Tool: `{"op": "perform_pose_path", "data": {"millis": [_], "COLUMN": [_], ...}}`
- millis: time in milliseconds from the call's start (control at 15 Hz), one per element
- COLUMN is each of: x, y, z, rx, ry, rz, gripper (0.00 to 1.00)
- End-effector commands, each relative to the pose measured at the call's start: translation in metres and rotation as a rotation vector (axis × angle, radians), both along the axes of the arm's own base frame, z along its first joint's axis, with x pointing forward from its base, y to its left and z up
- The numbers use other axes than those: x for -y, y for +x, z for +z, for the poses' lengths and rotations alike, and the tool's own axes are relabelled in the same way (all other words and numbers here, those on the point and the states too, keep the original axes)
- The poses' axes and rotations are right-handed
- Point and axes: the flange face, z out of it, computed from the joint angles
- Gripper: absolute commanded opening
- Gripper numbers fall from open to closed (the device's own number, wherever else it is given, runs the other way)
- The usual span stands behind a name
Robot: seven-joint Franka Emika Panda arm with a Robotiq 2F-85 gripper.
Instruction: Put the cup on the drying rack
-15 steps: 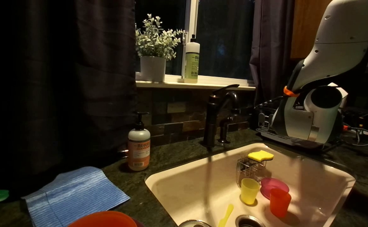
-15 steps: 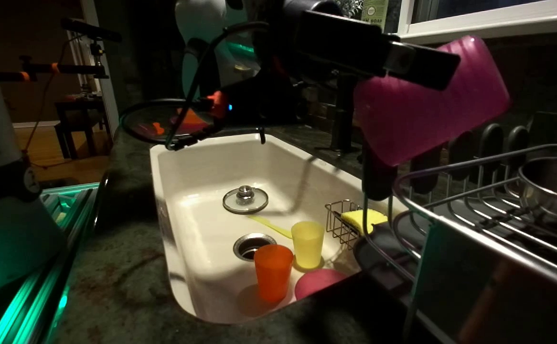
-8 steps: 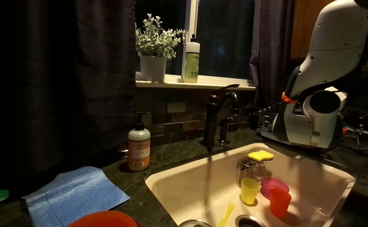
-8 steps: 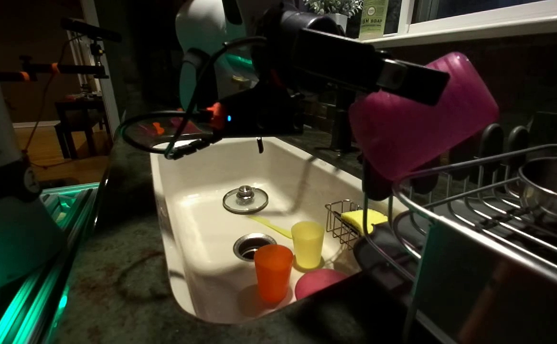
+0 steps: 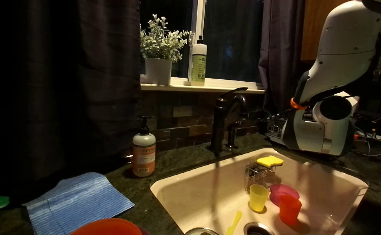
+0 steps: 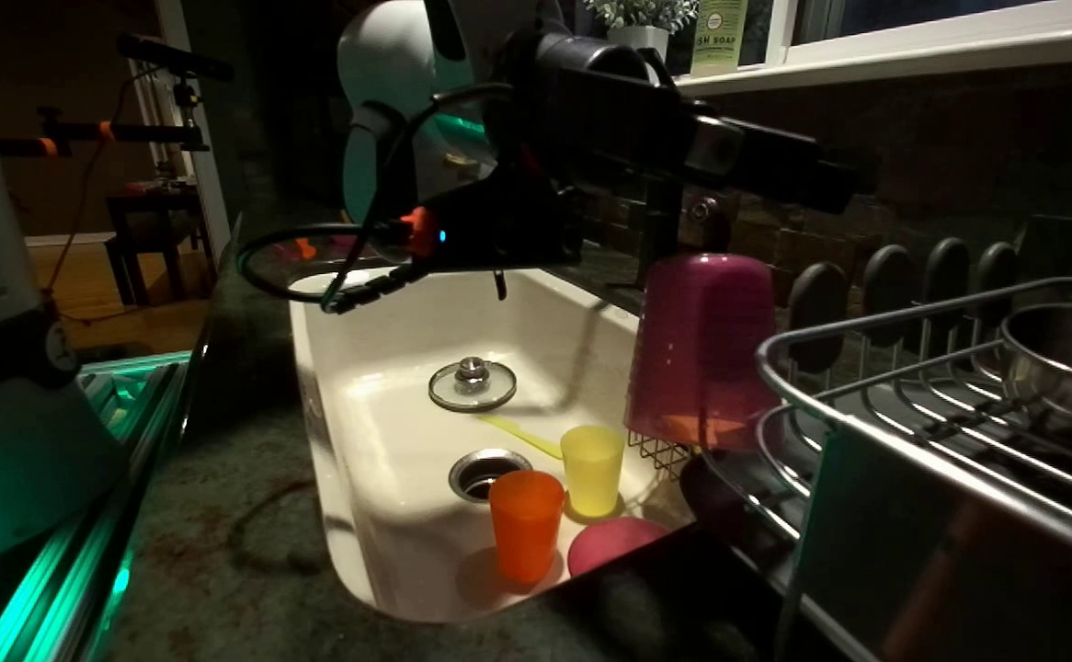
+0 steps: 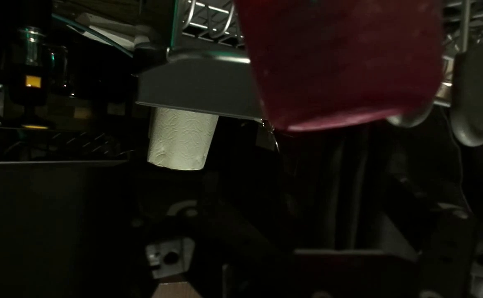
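Note:
The pink-magenta cup (image 6: 709, 345) hangs or stands bottom-up at the sink-side end of the drying rack (image 6: 835, 414) in an exterior view. Whether it rests on the wires or is in mid-air I cannot tell. Above it, and apart from it, my gripper (image 6: 830, 179) is open with nothing between its fingers. At the top of the dark wrist view the blurred cup (image 7: 345, 62) shows beyond the jaws, overlapping the rack (image 7: 212, 54). The cup is out of sight in the exterior view where the arm (image 5: 350, 49) covers part of the rack.
A steel pot (image 6: 1069, 359) sits in the rack, with rounded grey prongs (image 6: 816, 313) along its back. Within the sink (image 6: 389, 478) are an orange cup (image 6: 527, 529), a yellow cup (image 6: 591, 469) and a pink dish (image 6: 614, 544). The faucet (image 5: 218, 127) rises behind the sink.
My gripper lowered the tilted cup slightly, then let go of it. The cup has dropped below the fingers and turned bottom-up, clear of them.

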Motion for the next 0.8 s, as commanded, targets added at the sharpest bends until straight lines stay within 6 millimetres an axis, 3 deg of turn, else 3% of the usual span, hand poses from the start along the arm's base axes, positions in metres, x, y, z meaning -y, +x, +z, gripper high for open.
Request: {"op": "perform_pose_path", "data": {"millis": [0,200,733], "x": [-0.004,-0.003,0.005], "y": [-0.006,-0.011,-0.031], "z": [0.001,0.010,0.058], "rx": [0.023,0.021,-0.021], "ry": [0.004,0.054,0.219], "rz": [-0.005,-0.037,-0.180], "gripper": [1.00,1.00,1.00]}}
